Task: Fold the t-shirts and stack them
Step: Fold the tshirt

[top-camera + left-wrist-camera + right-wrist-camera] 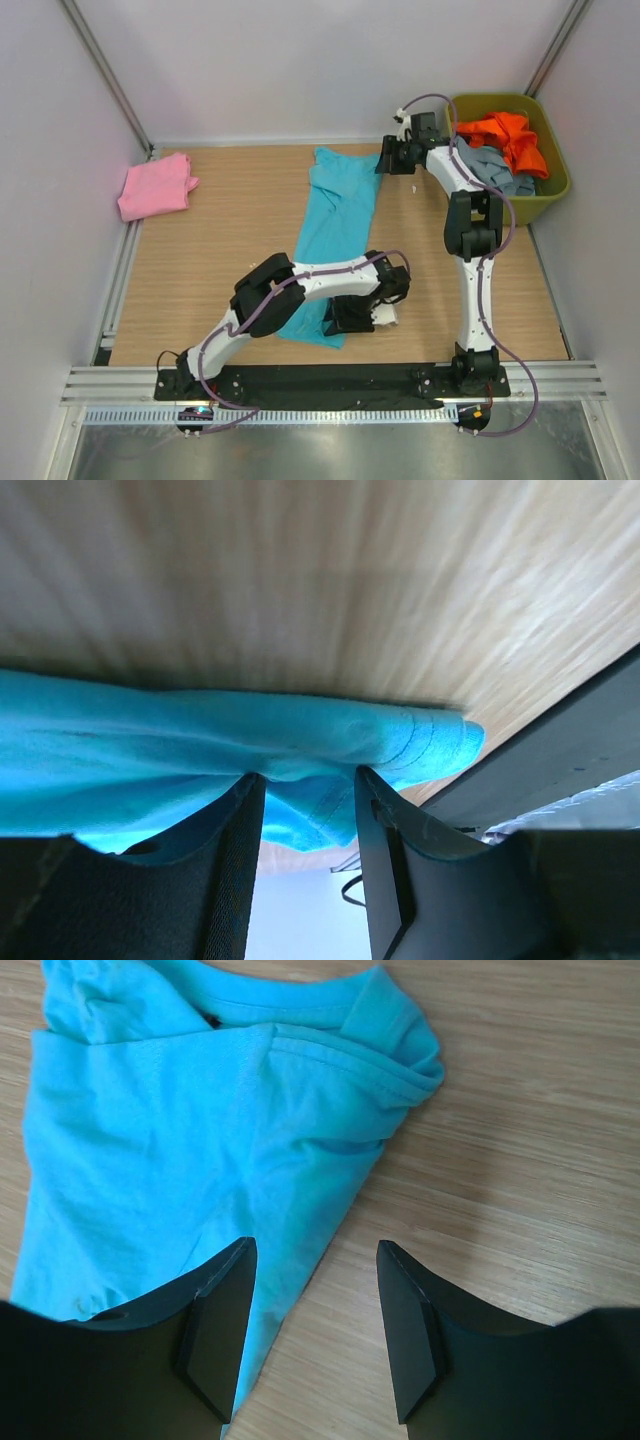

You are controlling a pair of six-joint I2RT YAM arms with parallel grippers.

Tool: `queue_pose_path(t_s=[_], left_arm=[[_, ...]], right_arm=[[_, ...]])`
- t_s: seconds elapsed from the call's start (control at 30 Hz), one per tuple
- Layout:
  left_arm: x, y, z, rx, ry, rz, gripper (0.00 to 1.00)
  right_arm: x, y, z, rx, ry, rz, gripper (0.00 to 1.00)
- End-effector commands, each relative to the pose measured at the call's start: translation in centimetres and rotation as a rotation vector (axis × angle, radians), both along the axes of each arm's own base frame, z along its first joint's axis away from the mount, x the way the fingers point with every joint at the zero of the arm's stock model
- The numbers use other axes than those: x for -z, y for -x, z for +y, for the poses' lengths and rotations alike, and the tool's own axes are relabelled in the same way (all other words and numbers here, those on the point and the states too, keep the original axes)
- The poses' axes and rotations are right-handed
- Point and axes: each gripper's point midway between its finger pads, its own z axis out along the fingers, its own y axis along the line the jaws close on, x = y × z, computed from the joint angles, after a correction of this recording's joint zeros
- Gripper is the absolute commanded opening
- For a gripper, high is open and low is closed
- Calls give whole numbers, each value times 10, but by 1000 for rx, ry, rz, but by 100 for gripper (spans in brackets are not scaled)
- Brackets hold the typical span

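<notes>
Left pincer (310, 780) is narrowed onto a bunched fold of the turquoise t-shirt (335, 225) at its near hem, with cloth filling the gap between the 2 fingers (235, 860). Beyond that pincer the shirt runs away as a long, narrow strip across the wooden counter (200, 270). Right pincer (315, 1250) hangs over the far end of the same shirt, spread wide and holding nothing. The collar lies ahead of its tips, the shirt's side edge passes under 1 finger (215, 1330), and bare wood shows beneath the other. Well to the left of both pincers, a folded pink t-shirt (155, 188) lies at the counter's far corner. To the right of the right pincer, an olive-green bin (555, 190) holds an orange t-shirt (505, 135) and a grey-blue t-shirt (490, 170).
</notes>
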Motion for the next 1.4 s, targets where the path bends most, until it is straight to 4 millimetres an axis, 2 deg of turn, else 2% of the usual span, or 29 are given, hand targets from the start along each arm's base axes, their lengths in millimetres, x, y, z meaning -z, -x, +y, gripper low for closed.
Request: queue_pose_path(t_s=[0.0, 0.2, 0.3, 0.37, 0.53, 0.67, 0.83, 0.97, 1.03, 1.07, 1.1, 1.13, 1.17, 1.2, 1.23, 1.27, 1.3, 1.37], left_arm=[[26, 10, -38, 29, 95, 22, 43], [35, 8, -61, 62, 109, 4, 43], [39, 10, -65, 70, 112, 9, 43], [40, 10, -66, 71, 113, 9, 43], [43, 7, -67, 80, 109, 5, 43], [44, 3, -69, 88, 113, -10, 43], [46, -2, -73, 93, 117, -40, 44], [41, -10, -77, 99, 121, -81, 44], [28, -19, -71, 118, 102, -142, 46], [4, -26, -73, 118, 141, -198, 51], [-1, -23, -67, 139, 143, -221, 55], [-16, -23, -65, 154, 168, -249, 70], [-44, -26, -64, 166, 220, -298, 77], [-56, -25, -61, 166, 237, -307, 79], [-63, -23, -54, 169, 239, -316, 81], [-71, -25, -52, 163, 250, -332, 82], [-89, -26, -50, 153, 282, -343, 82], [-114, -25, -57, 135, 352, -350, 89]], right_arm=[[-18, -10, 4, -25, -4, -63, 58], [11, -9, 15, -58, -17, -18, 57], [24, -13, 24, -77, -20, -13, 57], [22, -15, 37, -107, -36, -28, 56], [35, -11, 72, -161, -78, -16, 56], [37, -12, 89, -187, -82, -29, 55], [34, -21, 93, -183, -73, -64, 56], [27, -27, 81, -164, -54, -83, 56], [20, -27, 68, -139, -43, -79, 57], [-3, -27, 62, -130, -41, -109, 57], [-14, -28, 49, -110, -35, -120, 57], [-17, -24, 42, -98, -33, -116, 59], [-62, -24, 32, -79, -37, -190, 59], [-79, -27, 26, -67, -43, -243, 60], [-86, -23, 12, -45, -42, -250, 60], [-104, -21, 5, -34, -45, -285, 61], [-140, -15, 0, -29, -48, -346, 61], [-159, -5, -6, -29, -56, -356, 61]])
